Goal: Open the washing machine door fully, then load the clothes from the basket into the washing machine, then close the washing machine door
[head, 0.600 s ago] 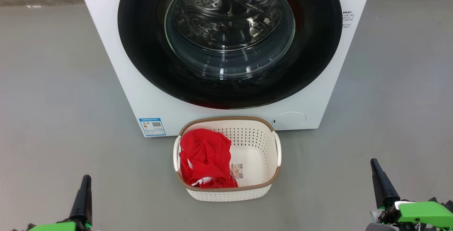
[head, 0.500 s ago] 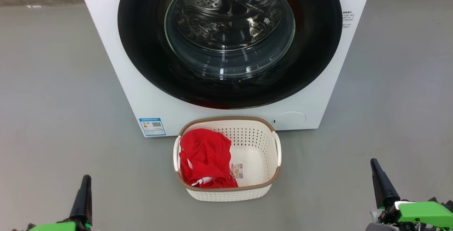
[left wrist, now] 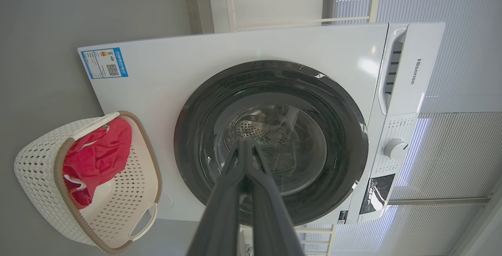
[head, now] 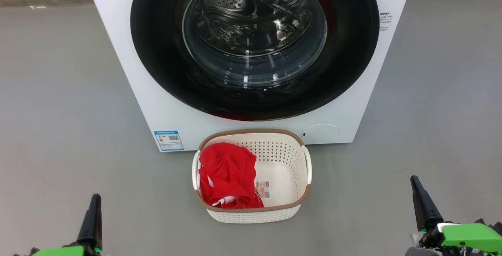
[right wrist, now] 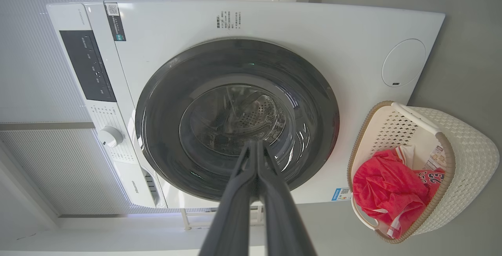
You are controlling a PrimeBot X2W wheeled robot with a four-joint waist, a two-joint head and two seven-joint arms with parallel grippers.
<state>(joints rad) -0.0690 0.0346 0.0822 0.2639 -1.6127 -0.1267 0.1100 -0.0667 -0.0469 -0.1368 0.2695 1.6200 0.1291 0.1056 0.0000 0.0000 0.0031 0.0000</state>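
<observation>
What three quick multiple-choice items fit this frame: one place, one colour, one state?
1. Where is the red jersey?
A) in the drum
B) in the basket
C) on the floor

2. What colour is the basket's rim?
A) blue
B) black
C) brown

3. How is the washing machine door?
A) shut
B) swung fully open
C) taken off

Answers:
1 B: it lies bunched in the basket's left half in the head view.
2 C: a brown woven-look band tops the cream walls.
3 A: the black door sits flush on the washing machine.
</observation>
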